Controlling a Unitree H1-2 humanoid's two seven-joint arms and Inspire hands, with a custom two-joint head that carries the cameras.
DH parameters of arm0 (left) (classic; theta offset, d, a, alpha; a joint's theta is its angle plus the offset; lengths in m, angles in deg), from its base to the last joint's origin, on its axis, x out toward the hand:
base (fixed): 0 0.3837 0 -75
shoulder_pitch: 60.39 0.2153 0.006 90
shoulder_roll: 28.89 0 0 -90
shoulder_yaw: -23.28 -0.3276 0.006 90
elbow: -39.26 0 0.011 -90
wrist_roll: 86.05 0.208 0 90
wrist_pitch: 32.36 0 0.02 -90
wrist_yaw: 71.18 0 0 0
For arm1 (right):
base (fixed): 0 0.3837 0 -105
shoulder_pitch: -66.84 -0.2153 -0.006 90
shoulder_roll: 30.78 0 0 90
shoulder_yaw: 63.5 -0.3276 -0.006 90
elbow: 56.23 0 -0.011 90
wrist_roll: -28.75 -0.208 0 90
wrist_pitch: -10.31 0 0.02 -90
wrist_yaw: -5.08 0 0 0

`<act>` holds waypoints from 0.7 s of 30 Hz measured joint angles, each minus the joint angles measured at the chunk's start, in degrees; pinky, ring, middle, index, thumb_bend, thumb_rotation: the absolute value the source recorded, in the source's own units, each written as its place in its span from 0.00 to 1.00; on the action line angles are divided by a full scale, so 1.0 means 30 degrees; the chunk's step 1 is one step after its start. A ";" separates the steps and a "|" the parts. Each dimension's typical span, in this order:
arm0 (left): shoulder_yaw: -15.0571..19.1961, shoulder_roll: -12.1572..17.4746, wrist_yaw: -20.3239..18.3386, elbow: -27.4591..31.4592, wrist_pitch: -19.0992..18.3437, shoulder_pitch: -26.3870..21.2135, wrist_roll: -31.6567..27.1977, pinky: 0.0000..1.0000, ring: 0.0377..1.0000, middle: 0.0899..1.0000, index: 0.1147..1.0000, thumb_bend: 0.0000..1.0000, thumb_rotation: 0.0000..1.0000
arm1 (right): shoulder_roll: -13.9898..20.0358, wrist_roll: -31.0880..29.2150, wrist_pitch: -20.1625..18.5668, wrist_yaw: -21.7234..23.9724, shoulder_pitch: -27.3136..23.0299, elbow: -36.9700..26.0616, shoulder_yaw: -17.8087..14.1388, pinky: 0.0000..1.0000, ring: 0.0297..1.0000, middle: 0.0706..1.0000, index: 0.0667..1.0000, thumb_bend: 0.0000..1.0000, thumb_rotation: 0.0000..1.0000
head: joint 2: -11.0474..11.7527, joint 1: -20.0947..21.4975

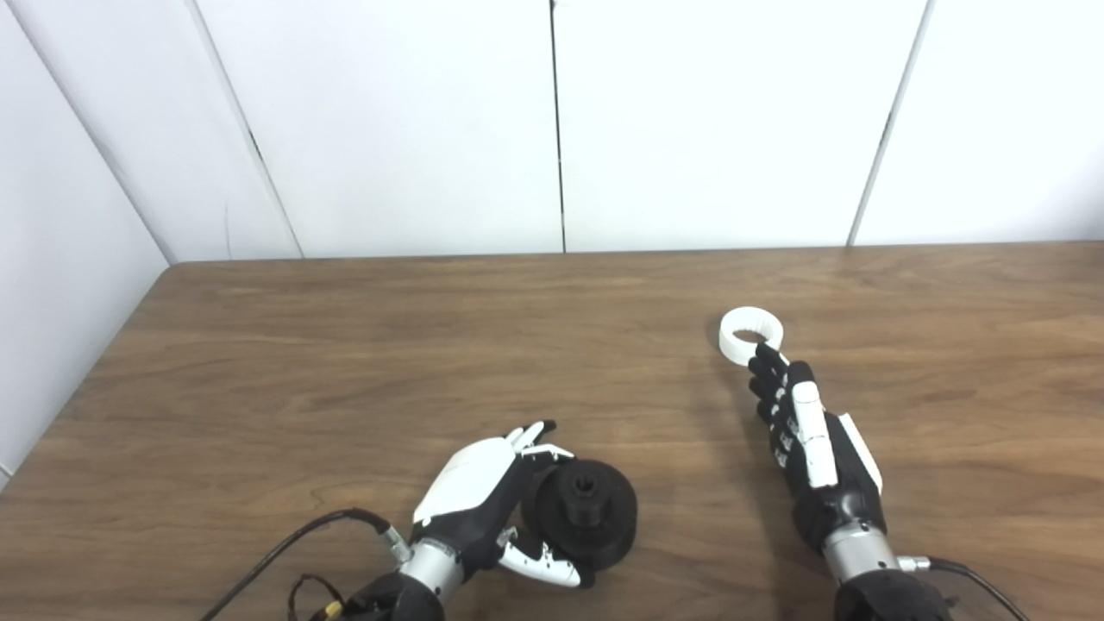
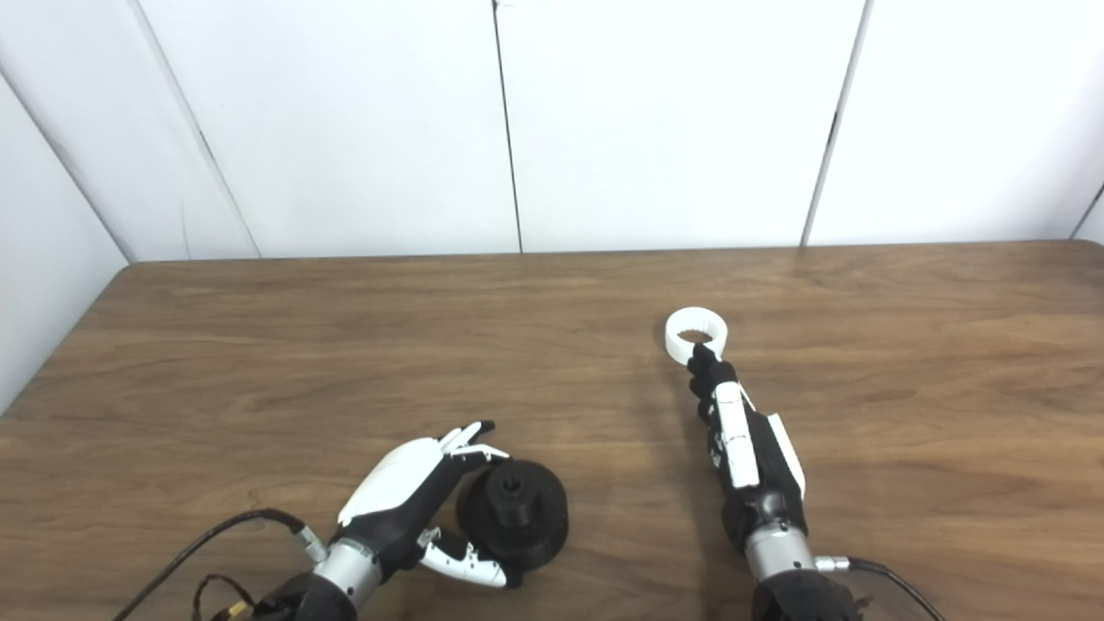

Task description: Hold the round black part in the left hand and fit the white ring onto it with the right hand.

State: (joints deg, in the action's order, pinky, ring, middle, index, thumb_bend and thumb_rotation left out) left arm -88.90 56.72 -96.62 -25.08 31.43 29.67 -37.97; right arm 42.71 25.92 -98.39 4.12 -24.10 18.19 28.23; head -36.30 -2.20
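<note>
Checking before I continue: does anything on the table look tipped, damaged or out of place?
Nothing stands out. The white ring lies flat beyond the right hand's raised fingertips. The round black part sits intact on the table, cupped by the left hand.

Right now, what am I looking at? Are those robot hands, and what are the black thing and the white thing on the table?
Yes, those are a robot's two hands. Both pictures come from two cameras on the robot's head, side by side like eyes, so they show the same scene from slightly different spots.

Everything sits on a brown wooden table with white walls behind it. The left hand is cupped around a round black part with a small knob in its middle. The part seems to rest on the table, with fingers and thumb on either side of it.

The right hand is stretched out flat, and its raised fingertips appear in front of the edge of a white ring lying on the table. It is not holding the ring yet.
</note>
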 measured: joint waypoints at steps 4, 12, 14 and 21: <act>-0.0120 -0.0072 0.0001 0.0001 -0.0001 0.0001 0.0132 0.99 1.00 1.00 0.69 0.88 0.18 | 0.0014 -0.0004 -0.0177 -0.0002 -0.0011 -0.0048 -0.0052 1.00 0.96 0.93 0.92 0.55 1.00 | 0.0000 -0.0030; -0.0150 -0.0171 0.0077 -0.0018 -0.0006 0.0012 0.0228 0.99 1.00 1.00 0.69 0.89 0.18 | 0.1621 0.2747 -0.0282 -0.0092 -0.0614 -0.0187 0.0475 0.88 0.93 0.90 0.83 0.59 0.67 | -0.0059 0.0029; -0.0148 -0.0177 0.0144 -0.0028 -0.0005 0.0025 0.0231 0.99 1.00 1.00 0.68 0.89 0.18 | 0.3387 0.5304 -0.0649 -0.0005 -0.1109 -0.0184 0.1258 0.88 0.94 0.90 0.81 0.67 0.50 | -0.0029 0.0000; -0.0115 -0.0090 0.0245 -0.0092 0.0029 0.0050 0.0191 0.99 1.00 1.00 0.69 0.88 0.20 | 0.8534 1.1042 -0.1356 0.1154 -0.4585 -0.0167 0.2036 0.85 0.94 0.90 0.78 0.81 0.30 | -0.0029 0.0000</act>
State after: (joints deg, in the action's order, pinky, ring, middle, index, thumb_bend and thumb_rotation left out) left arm -89.24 56.45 -95.89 -25.35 31.52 29.82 -37.40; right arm 68.31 59.05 -102.46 7.58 -37.85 17.68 34.34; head -36.39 -2.20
